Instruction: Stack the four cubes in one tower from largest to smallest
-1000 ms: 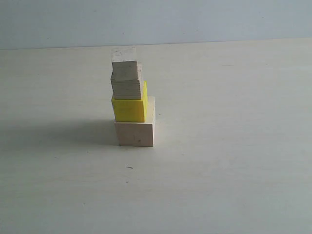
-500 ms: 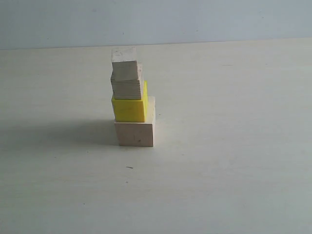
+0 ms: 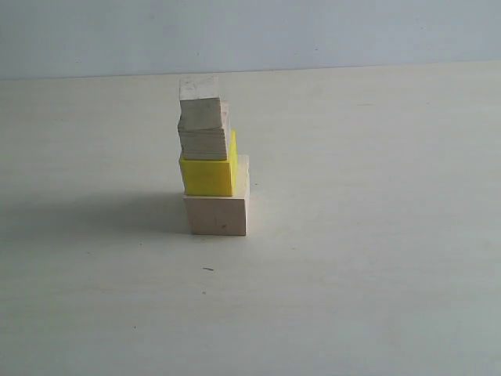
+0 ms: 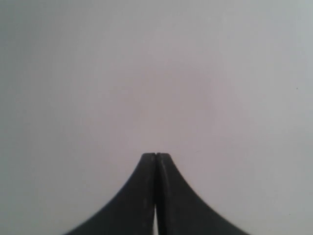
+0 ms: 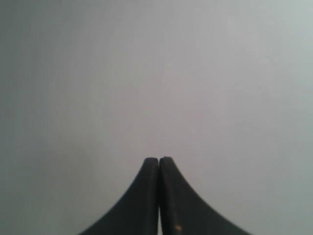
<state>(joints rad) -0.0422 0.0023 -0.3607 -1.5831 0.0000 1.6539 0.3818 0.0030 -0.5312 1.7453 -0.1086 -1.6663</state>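
Left wrist view first, closest to me: my left gripper [image 4: 155, 155] has its dark fingers pressed together with nothing between them, and beyond the tips there is only a blank pale surface. My right gripper [image 5: 159, 159] is the same, tips touching and empty, facing a plain grey-white field. No cube shows in either wrist picture, and neither of my arms shows in the exterior view, so I judge both are well apart from the work.

Out on the table [image 3: 376, 258], the near stretch is bare. Further in stands the tower [image 3: 210, 157], left of the middle of the view. Its base is the large pale cube [image 3: 216, 217], resting flat on the table. On it sits the yellow cube [image 3: 208, 178], then the small wood cube [image 3: 203, 145], then the tiny cube [image 3: 199, 92] on top. Each upper cube sits toward the left edge of the one below, leaving a narrow strip uncovered on the right, so the stack is not centred, though it looks upright. A soft shadow [image 3: 94, 211] runs left from the base. Behind it all is the pale wall [image 3: 329, 31].

As I read it, all four cubes are placed in order, largest to smallest, and nothing appears left to stack.
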